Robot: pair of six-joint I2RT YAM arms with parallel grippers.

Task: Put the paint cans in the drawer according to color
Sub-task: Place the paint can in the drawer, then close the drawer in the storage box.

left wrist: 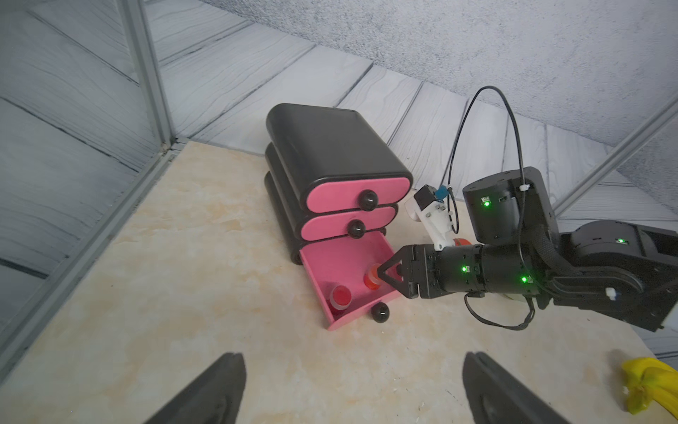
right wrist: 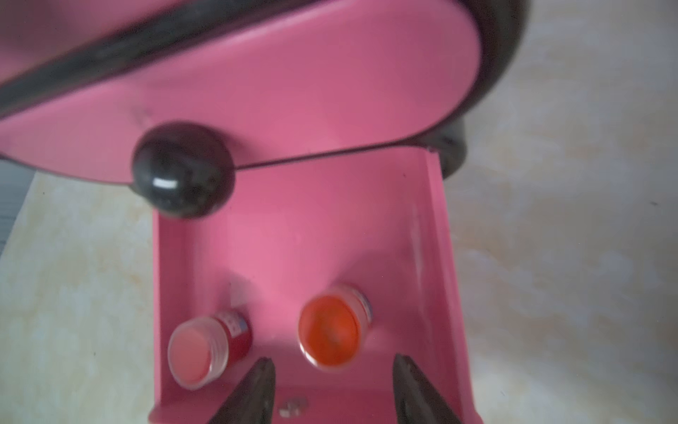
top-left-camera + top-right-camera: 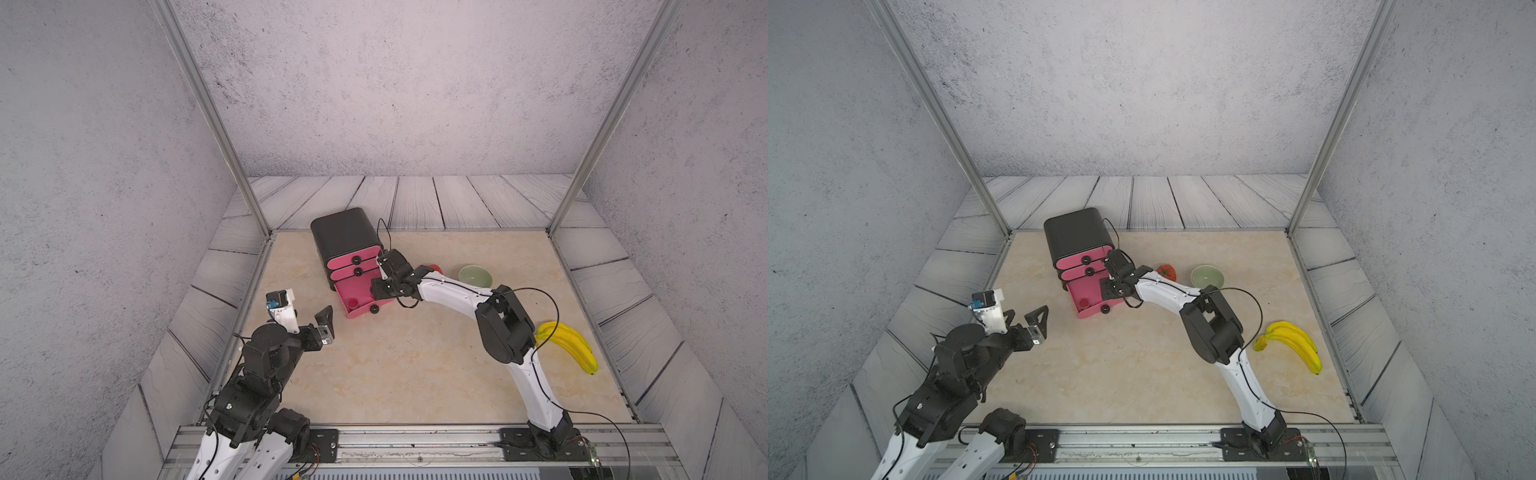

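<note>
- The left gripper [image 1: 352, 356] is nearest to me. It hovers over the bare table [image 3: 415, 374] on the left side, well apart from the chest. Its fingers [image 1: 216, 385] stand wide apart and hold nothing.
- The bananas [image 3: 569, 345] are a yellow bunch lying on the right side of the table, just to the right of the elbow of the right arm [image 3: 505, 328] and well apart from the drawers.
- The bottom drawer [image 1: 345, 257] is pulled out towards me, with its pink lining exposed. In both top views the right arm's wrist covers its right part, so I read the contents from the wrist views.
- The red paint can [image 2: 205, 348] sits inside the bottom drawer, close to its front wall, on the side away from the right arm.
- The orange paint can [image 2: 330, 330] lies in the same drawer, beside the red one and not touching it. It is blurred in the right wrist view and looks tilted in the left wrist view.
- The right gripper [image 2: 334, 361] reaches into the bottom drawer from the right. Its fingers [image 2: 257, 389] are parted wider than the orange paint can, with a gap on either side, so I judge that nothing is gripped.
- The middle drawer [image 2: 293, 91] is shut. Its front and knob [image 2: 183, 170] overhang the bottom drawer and mask its rear in the right wrist view.
- The bowl [image 3: 475, 275] is pale green and stands behind the right arm.
- The tomato [image 3: 1167, 272] lies between the bowl and the chest, half hidden by the arm in a top view.
- The chest [image 3: 343, 232] is black and stands farthest back. Its top drawer is also shut.
</note>
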